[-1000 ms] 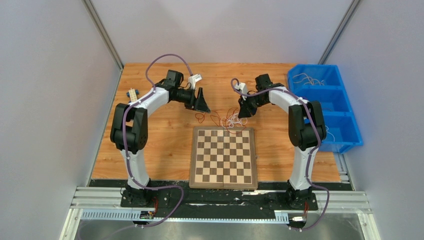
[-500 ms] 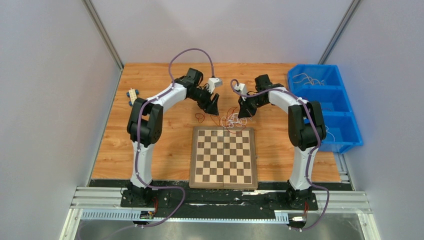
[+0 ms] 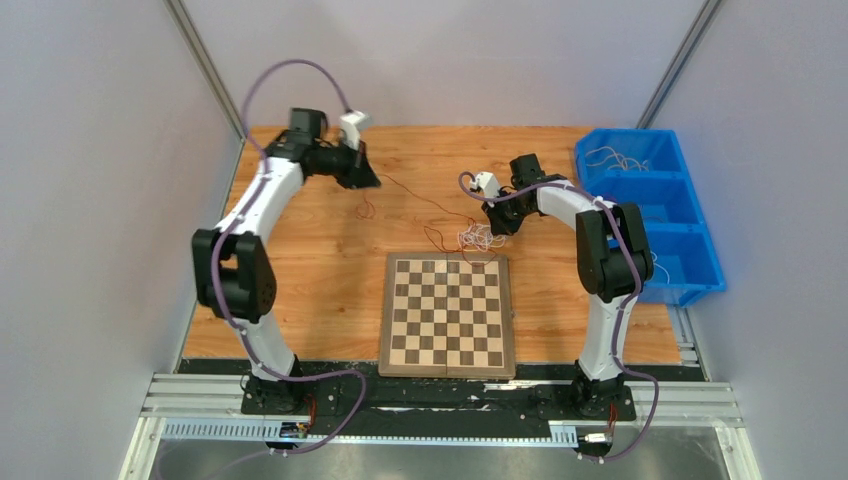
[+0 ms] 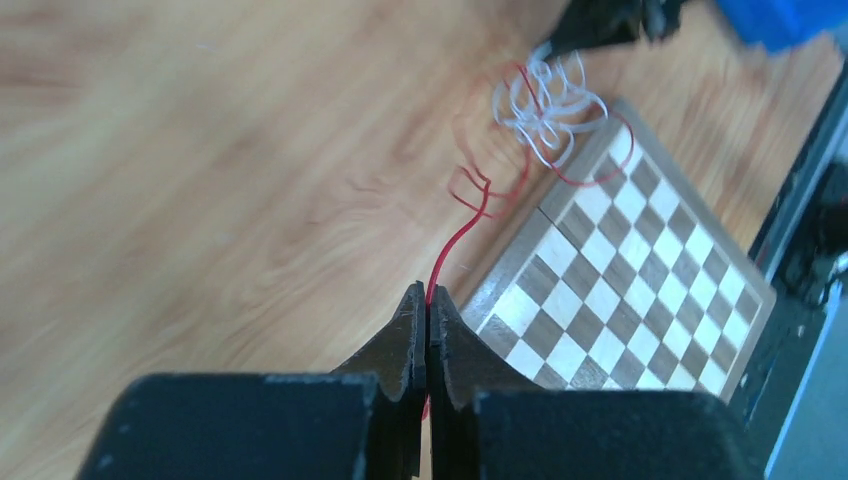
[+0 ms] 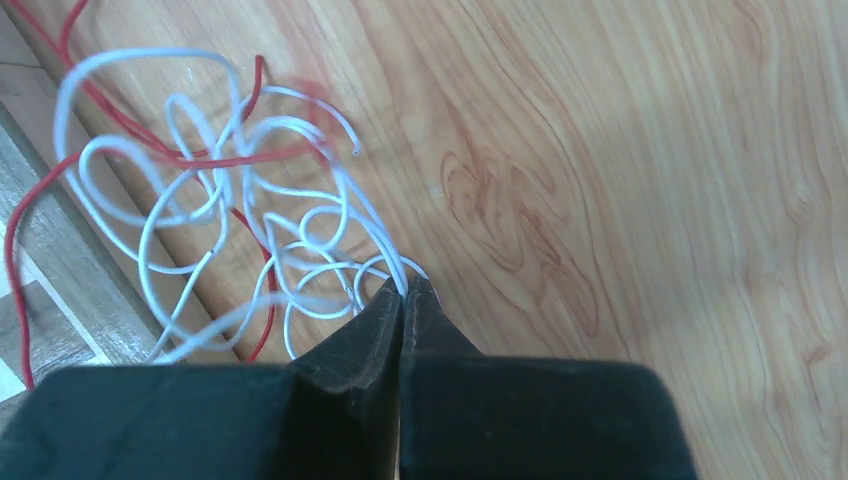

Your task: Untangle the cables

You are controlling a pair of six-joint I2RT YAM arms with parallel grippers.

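**Top view.** A tabletop of orange-brown wood-grain board (image 3: 300, 280) is enclosed by plain grey walls (image 3: 90, 200) at 9, 12 and 3 o'clock. Slanted aluminium posts (image 3: 207, 65) stand in the two far corners. A slotted aluminium rail (image 3: 190, 395) runs along the 6 o'clock edge, where both arm bases are bolted. A square wooden chessboard of light and dark squares (image 3: 447, 313) lies flat at the 6 o'clock side of the tabletop, between the arms. A blue plastic bin with three compartments (image 3: 690, 292) stands at the 3 o'clock edge. Pale thin wires (image 3: 610, 155) are seen in its 12 o'clock compartment.

**Task objects.** The cables, a small tangle of very thin white and red wires (image 3: 478, 238), rest on the wood at the chessboard's 12 o'clock edge, with some loops overlapping that edge. The right gripper (image 3: 497, 228) is set at the 1 o'clock side of the tangle. In the right wrist view its jaws are pressed together on a white strand (image 5: 390, 265) belonging to the tangle.

The left gripper (image 3: 372, 182) is held near the tabletop's 11 o'clock corner, well apart from the tangle. In the left wrist view its jaws are closed on a single red strand (image 4: 455, 240). In the top view this strand runs from the fingertips toward 4 o'clock and joins the tangle. Whether the strand touches the wood along its length cannot be told.
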